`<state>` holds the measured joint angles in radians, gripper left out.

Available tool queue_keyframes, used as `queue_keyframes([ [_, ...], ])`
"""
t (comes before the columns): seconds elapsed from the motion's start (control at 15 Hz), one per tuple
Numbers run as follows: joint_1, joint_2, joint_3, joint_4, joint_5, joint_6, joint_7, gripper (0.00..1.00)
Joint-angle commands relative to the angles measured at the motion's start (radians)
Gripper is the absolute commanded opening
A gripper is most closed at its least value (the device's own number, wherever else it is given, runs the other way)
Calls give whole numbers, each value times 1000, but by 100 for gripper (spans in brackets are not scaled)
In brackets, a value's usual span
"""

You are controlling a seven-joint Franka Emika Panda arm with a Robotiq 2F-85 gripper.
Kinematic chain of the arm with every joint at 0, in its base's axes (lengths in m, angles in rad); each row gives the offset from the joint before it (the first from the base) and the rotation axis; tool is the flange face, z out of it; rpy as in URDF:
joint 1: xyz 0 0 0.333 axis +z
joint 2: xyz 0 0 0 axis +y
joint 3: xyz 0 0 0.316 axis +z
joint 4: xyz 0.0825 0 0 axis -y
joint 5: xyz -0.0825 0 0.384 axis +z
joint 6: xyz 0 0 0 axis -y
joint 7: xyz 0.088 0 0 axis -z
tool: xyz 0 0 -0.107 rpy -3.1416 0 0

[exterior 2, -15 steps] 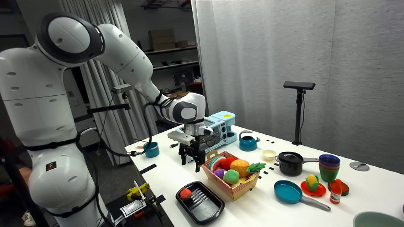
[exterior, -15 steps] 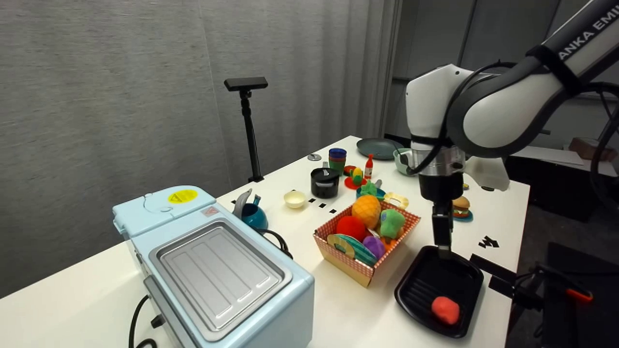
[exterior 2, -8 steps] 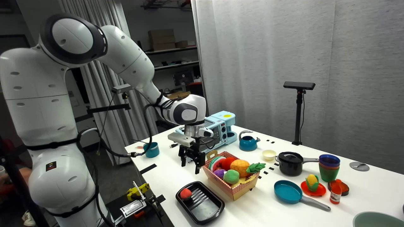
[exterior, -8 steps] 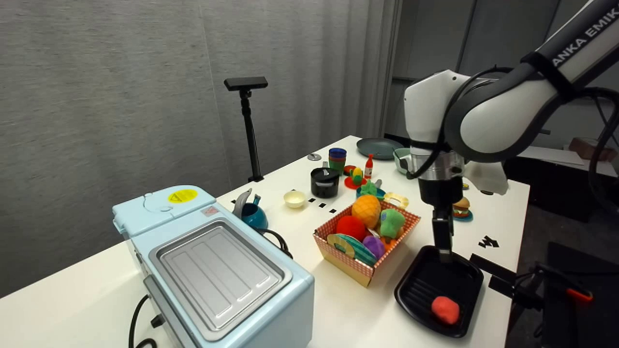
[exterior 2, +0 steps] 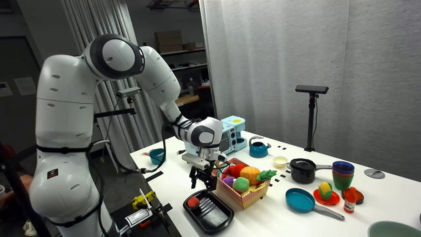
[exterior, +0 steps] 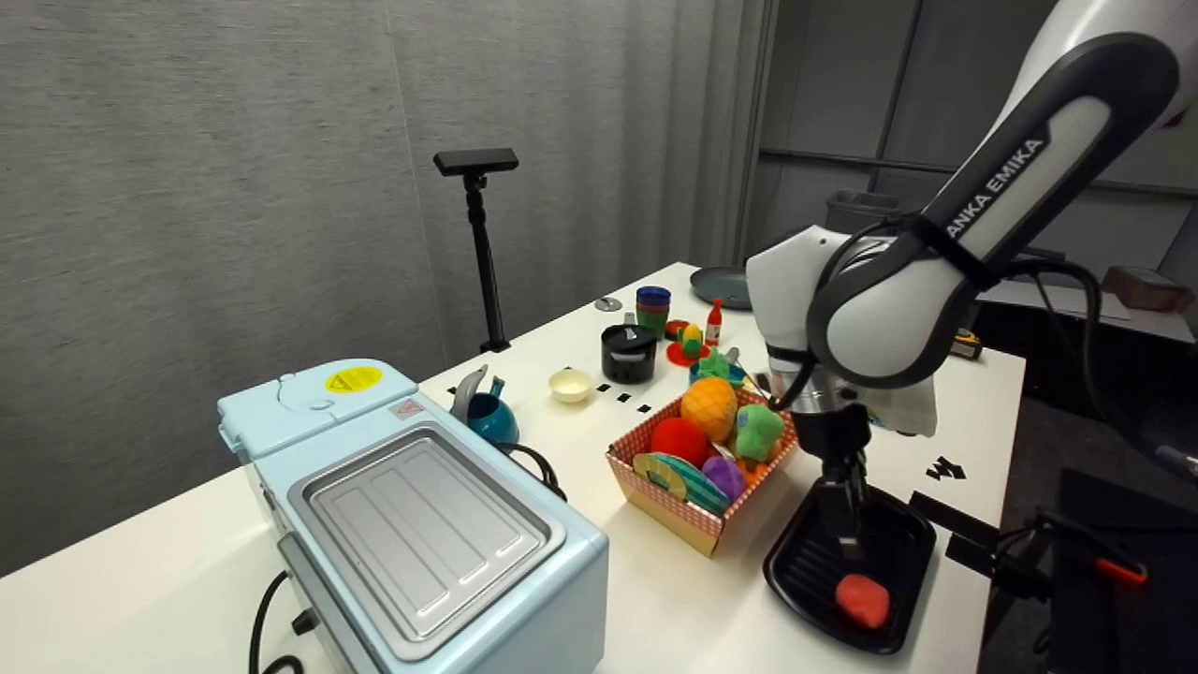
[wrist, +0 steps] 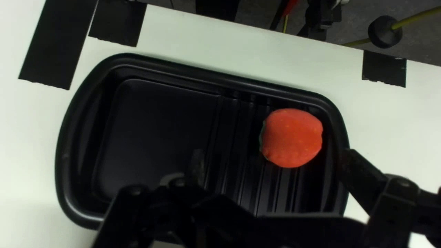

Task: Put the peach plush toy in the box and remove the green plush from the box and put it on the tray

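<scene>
The peach plush toy [exterior: 862, 601] lies in the black tray [exterior: 797, 554], near one end. It also shows in an exterior view [exterior 2: 193, 202] and in the wrist view [wrist: 292, 137]. My gripper [wrist: 272, 162] is open and empty above the tray, with the peach toy ahead of the space between its fingertips in the wrist view. The gripper shows above the tray in an exterior view [exterior 2: 202, 186] as well. The green plush [exterior: 758, 431] sits in the tan box [exterior: 672, 513] beside the tray; it also shows in an exterior view [exterior 2: 241, 184].
The box also holds an orange pineapple toy [exterior 2: 250, 175], a red toy [exterior: 679, 442], a purple toy [exterior: 723, 478] and a watermelon slice [exterior: 691, 482]. A pale-blue appliance [exterior: 543, 599] stands near the box. A teal pan [exterior 2: 300, 200] and black pot [exterior 2: 302, 172] stand beyond it.
My open gripper has come down toward the tray; the arm now overlaps the box's edge in both exterior views. The toys, box and tray have not moved.
</scene>
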<state>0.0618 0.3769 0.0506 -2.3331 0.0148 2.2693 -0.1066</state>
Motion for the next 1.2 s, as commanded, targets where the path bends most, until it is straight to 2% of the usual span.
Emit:
queue_keyframes([
  [0.0,-19,109,17,66,22,25,-18,100],
  [0.73,-12,210,44,78,31,36,3,100],
  [0.87,-13,221,49,87,34,37,0,95],
  [0.93,-13,226,52,91,36,37,-1,88],
  [1.07,-8,234,56,99,34,39,3,64],
  [1.13,-8,238,57,103,33,39,4,56],
])
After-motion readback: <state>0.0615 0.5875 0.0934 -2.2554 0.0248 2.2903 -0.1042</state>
